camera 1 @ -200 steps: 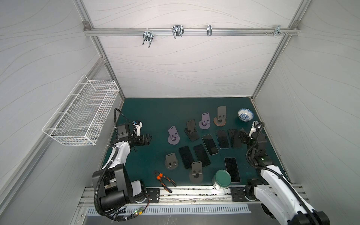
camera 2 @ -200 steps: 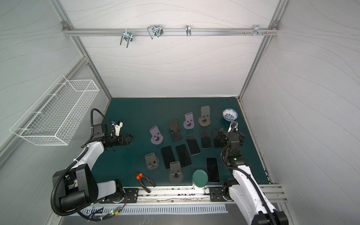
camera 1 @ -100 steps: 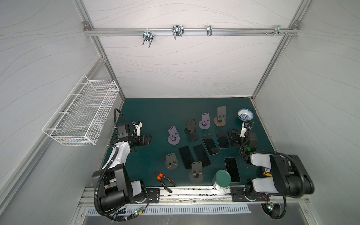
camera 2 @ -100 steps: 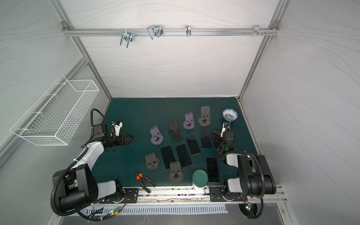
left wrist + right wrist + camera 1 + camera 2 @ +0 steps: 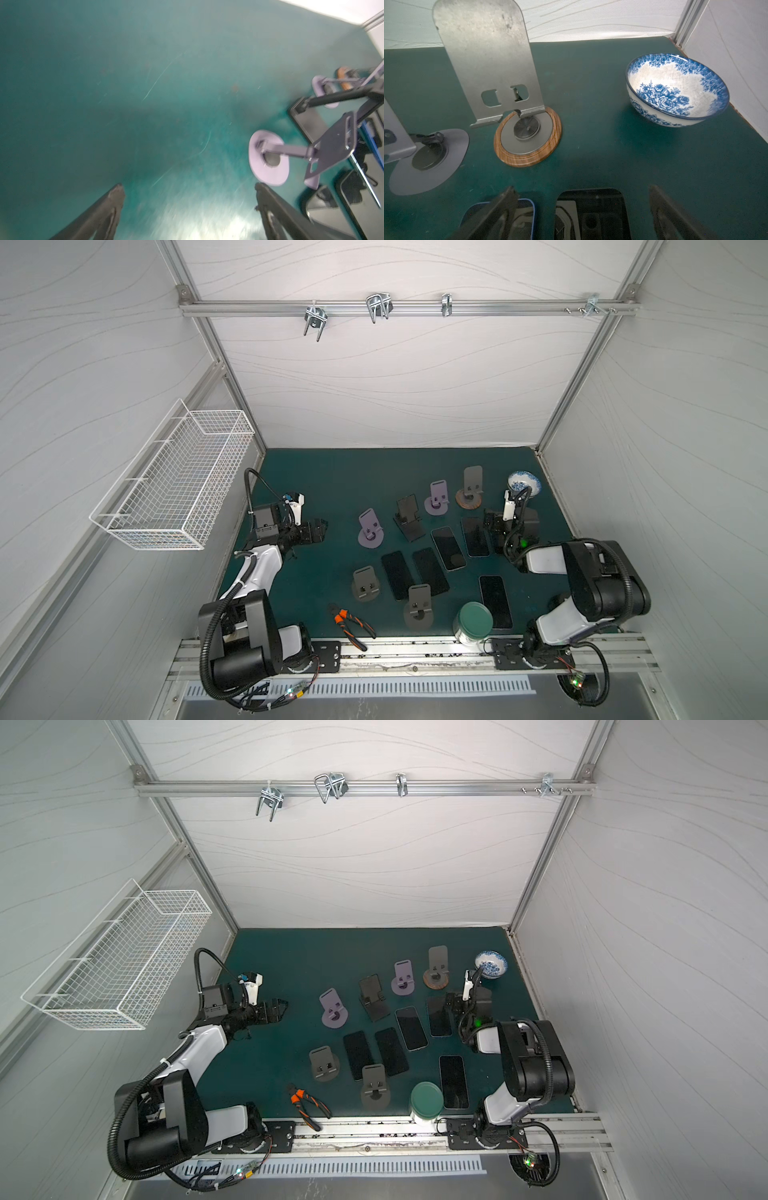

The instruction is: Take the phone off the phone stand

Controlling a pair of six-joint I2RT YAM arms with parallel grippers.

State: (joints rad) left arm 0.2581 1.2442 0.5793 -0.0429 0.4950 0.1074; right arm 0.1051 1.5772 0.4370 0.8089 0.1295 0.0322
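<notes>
**Six stands bare; phone flat beneath the right tool**

**Finding.** The black, glass-faced rectangular phone lies flat on the dark green desk. It is near the right edge and short of the back right corner, and it rests on no stand. The grey metal stand with the round wooden base stands just beyond it, its plate bare. The blue-and-white flowered ceramic bowl sits nearer that corner.

**Right tool**: fingers spread wide, gripping nothing. The phone lies directly below, between the two fingers. Whether either finger touches it cannot be told. The phone's long axis appears to run along the tool's line of reach, front edge to back edge, so the fingers straddle its short width.

**Left tool**: also wide open and empty, over bare desk towards the left edge and well apart from the phone. The right arm is plainly the nearer.

**Assessment.** So far as both top views allow, none of the six stands carries a phone, so the removal appears complete. Any withdrawal should rise straight, clear of this phone and of the blue-rimmed phone just beside it.
</notes>
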